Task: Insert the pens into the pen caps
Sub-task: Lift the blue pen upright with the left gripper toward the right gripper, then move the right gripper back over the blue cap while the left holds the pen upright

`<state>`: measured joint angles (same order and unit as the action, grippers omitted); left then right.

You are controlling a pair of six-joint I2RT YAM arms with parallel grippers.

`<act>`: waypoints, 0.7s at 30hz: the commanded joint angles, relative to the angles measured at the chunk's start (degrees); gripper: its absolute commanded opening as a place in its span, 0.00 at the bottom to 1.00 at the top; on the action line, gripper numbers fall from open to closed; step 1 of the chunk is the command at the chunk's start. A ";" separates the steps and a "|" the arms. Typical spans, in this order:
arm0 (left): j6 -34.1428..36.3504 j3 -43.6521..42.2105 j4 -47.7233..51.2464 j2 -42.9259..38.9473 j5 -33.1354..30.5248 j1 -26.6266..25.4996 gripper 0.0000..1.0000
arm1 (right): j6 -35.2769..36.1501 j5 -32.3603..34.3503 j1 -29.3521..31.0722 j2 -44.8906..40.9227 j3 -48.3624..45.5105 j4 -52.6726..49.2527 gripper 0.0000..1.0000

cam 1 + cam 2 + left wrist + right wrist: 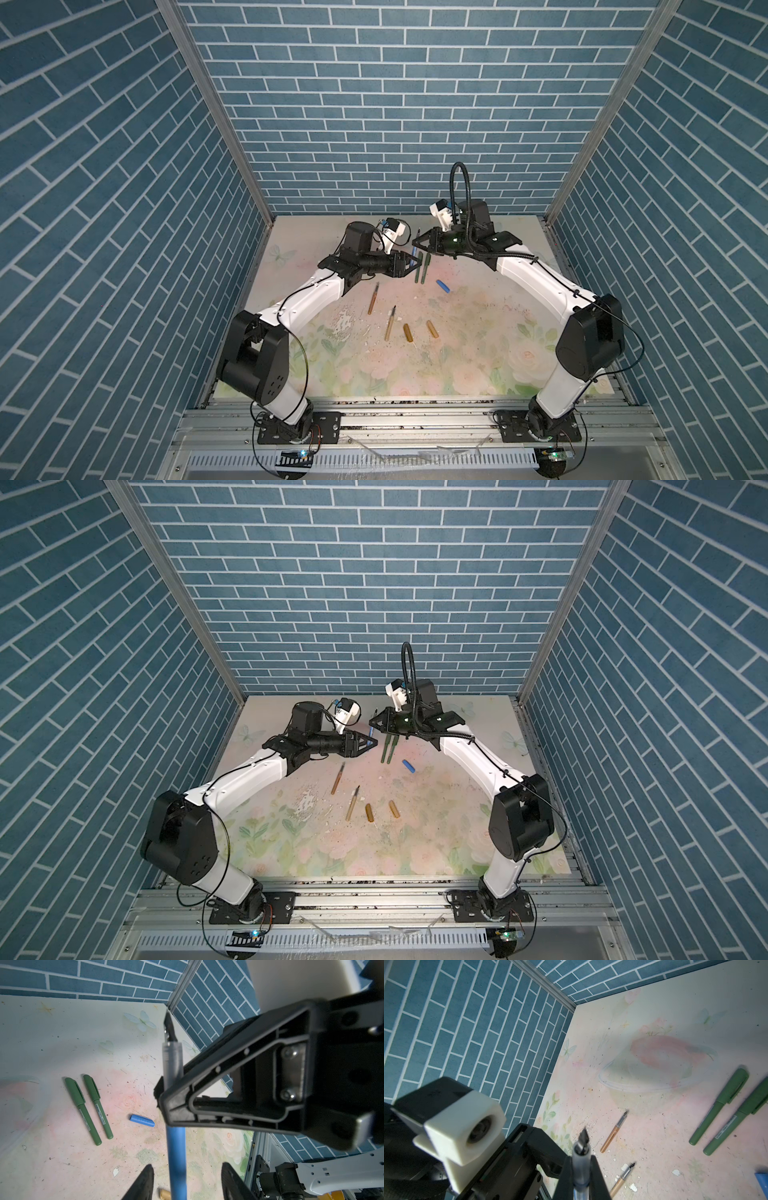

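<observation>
Floral mat [457, 332] underneath. Right gripper [581, 1159] clamped tight on blue pen [176, 1147], held above the mat. Left gripper [188, 1165] partly spread astride its barrel, seemingly not touching, blurry there. Blue cap [142, 1120] lies on the mat near capped green pens [83, 1109].

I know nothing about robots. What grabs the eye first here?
Near the back of the table, a blue pen hangs between both grippers: the right gripper pinches it near the tip, the left gripper stands open around its barrel. Beside them lie two capped green pens and a loose blue cap.
</observation>
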<state>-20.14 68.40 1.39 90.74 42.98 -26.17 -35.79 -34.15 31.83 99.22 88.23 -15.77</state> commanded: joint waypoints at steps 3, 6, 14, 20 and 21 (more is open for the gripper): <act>-0.63 -0.45 -1.78 1.14 1.57 -0.13 0.41 | -1.25 -0.85 0.70 -1.35 -0.79 1.25 0.00; -0.46 -0.21 -1.44 1.46 1.82 -0.11 0.36 | -1.65 -1.11 0.89 -1.57 -0.91 1.99 0.00; -0.41 0.17 -0.68 1.79 1.31 -0.11 0.17 | -2.09 -1.60 1.30 -1.64 -1.15 2.51 0.00; -0.96 -0.31 -0.89 0.95 -0.96 -0.11 0.05 | -1.29 -1.92 1.43 -2.58 -1.06 0.71 0.34; -0.97 -0.30 -0.54 0.72 -2.20 -0.14 0.03 | -0.42 -1.32 1.48 -3.42 -0.92 -0.48 0.39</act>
<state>-21.30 68.40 1.02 91.85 42.65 -26.09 -36.40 -34.96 32.75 98.98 87.85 -14.76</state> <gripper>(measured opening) 0.135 0.350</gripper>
